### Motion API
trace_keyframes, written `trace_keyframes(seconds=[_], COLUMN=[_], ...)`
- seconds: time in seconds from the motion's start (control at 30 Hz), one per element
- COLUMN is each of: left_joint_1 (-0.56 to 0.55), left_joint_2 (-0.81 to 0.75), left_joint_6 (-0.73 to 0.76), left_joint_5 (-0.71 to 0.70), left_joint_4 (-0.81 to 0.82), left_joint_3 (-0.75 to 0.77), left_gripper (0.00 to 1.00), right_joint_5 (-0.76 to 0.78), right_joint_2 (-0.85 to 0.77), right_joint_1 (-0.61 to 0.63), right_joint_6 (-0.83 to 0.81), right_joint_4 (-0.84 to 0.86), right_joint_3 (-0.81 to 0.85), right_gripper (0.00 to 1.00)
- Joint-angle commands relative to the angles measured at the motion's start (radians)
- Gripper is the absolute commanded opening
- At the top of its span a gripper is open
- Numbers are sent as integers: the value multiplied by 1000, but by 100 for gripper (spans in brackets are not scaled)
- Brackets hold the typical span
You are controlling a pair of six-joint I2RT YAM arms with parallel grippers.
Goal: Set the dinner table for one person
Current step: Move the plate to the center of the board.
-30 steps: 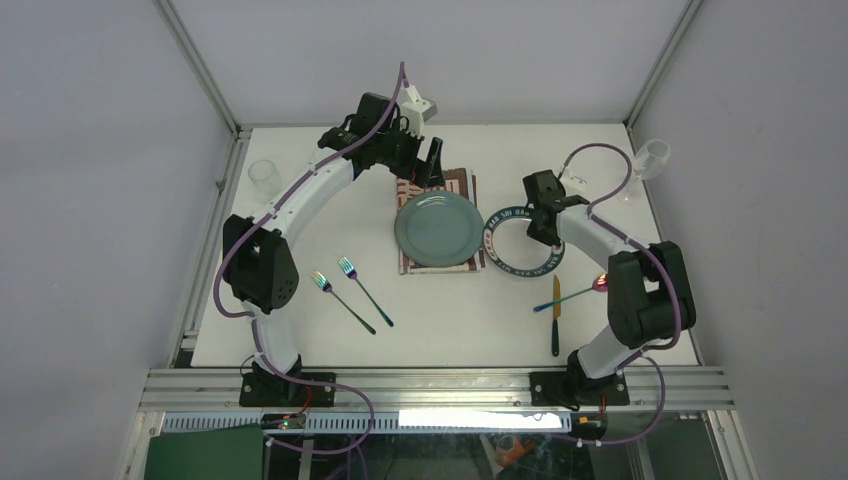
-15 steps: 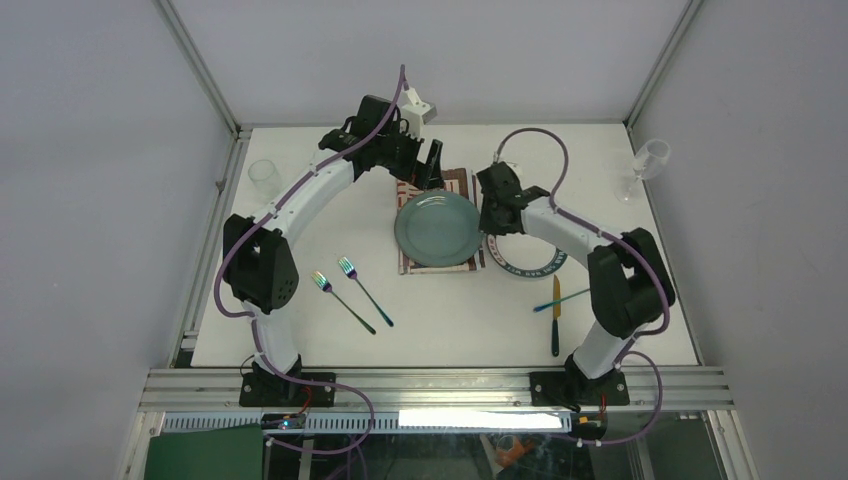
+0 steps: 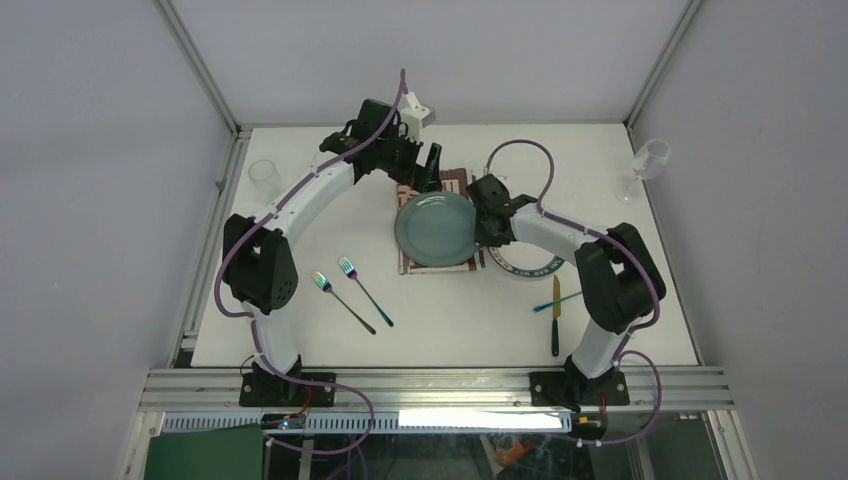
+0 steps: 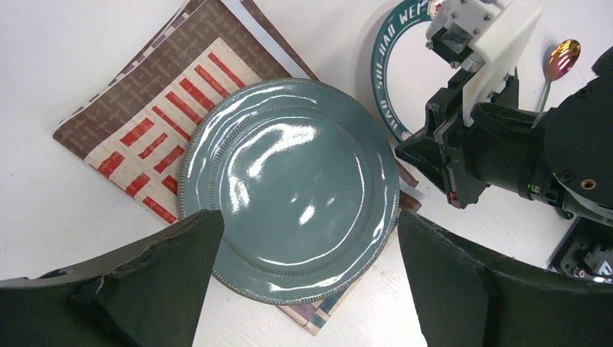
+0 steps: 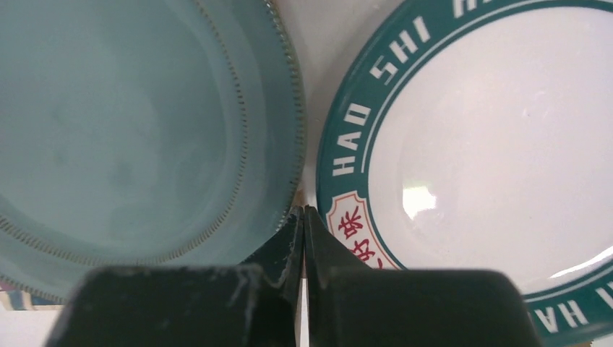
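**Right gripper shut at plate gap, left gripper wide above teal plate**

- The dinner table [image 3: 300,340], a flat matte white top with aluminium rails, spans the whole cell floor. Both arm bases sit at its near edge.
- Near left: two iridescent metal forks [image 3: 346,266] lie side by side, heads pointing far-left.
- Near right: a knife with a gold blade and a dark handle [image 3: 555,335] lies with its blade pointing far. A thin teal-handled spoon [image 3: 570,297] lies across it.
- Centre: a round glazed teal plate [image 3: 437,228] sits on a striped red-blue-white patchwork placemat [image 4: 144,123].
- Just right of it: a round white plate with a green lettered rim [image 5: 491,144], with only a narrow strip of table between the two rims.
- The right gripper [image 5: 303,211] has its fingers pressed together and holds nothing. Its tips are low at that strip, against the teal plate's right edge; I cannot tell whether they touch it.
- The left gripper [image 4: 311,217] has its jaws wide apart and holds nothing. It hangs above the far side of the teal plate, camera looking down at a slant.
- Far left: a clear glass tumbler [image 3: 263,173] stands by the left rail.
- Far right corner: a clear stemmed glass [image 3: 648,158] stands upright.
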Motion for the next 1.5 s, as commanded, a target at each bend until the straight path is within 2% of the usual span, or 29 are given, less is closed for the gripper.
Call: trace_keyframes(seconds=[0.0, 0.37, 0.8, 0.9, 1.0, 1.03, 1.07, 1.1, 1.13, 1.2, 1.27, 1.37, 1.47], left_joint_1=[5, 5, 5, 8, 28, 44, 66, 94, 131, 207, 285, 326, 330], left_joint_2=[-56, -60, -70, -70, -61, -54, -47, -38, -27, 7, 39, 66, 86], left_joint_6=[1, -2, 7, 16, 17, 15, 10, 1, -3, -27, -41, -34, -25], left_joint_5=[7, 8, -12, -53, -96, -99, -100, -94, -68, 27, 160, 263, 346], left_joint_4=[45, 49, 49, 49, 49, 48, 47, 46, 41, 13, -8, -14, -14], left_joint_3=[10, 5, -6, -13, -11, -11, -11, -12, -11, -1, -4, -39, -81], left_gripper=[96, 97, 97, 98, 99, 99, 99, 99, 99, 99, 99, 99, 99], right_joint_5=[46, 119, 156, 115, -60, -60, -198, -261, -308, -341, -354, -387, -409], right_joint_2=[-15, -7, -90, -118, -141, -151, -159, -165, -168, -155, -127, -76, -14], right_joint_1=[-3, -31, -236, -243, -242, -239, -238, -237, -237, -237, -238, -239, -246], right_joint_6=[26, 71, 99, 80, 29, 29, 4, 0, 0, 10, 6, 2, 17], right_joint_4=[14, -7, 0, 16, 71, 94, 108, 125, 135, 122, 116, 124, 146], right_joint_3=[-15, -52, -136, -139, -138, -137, -132, -123, -110, -67, -27, 22, 50], right_gripper=[0, 0, 0, 0, 0, 0, 4, 8, 17, 37, 48, 57, 58])
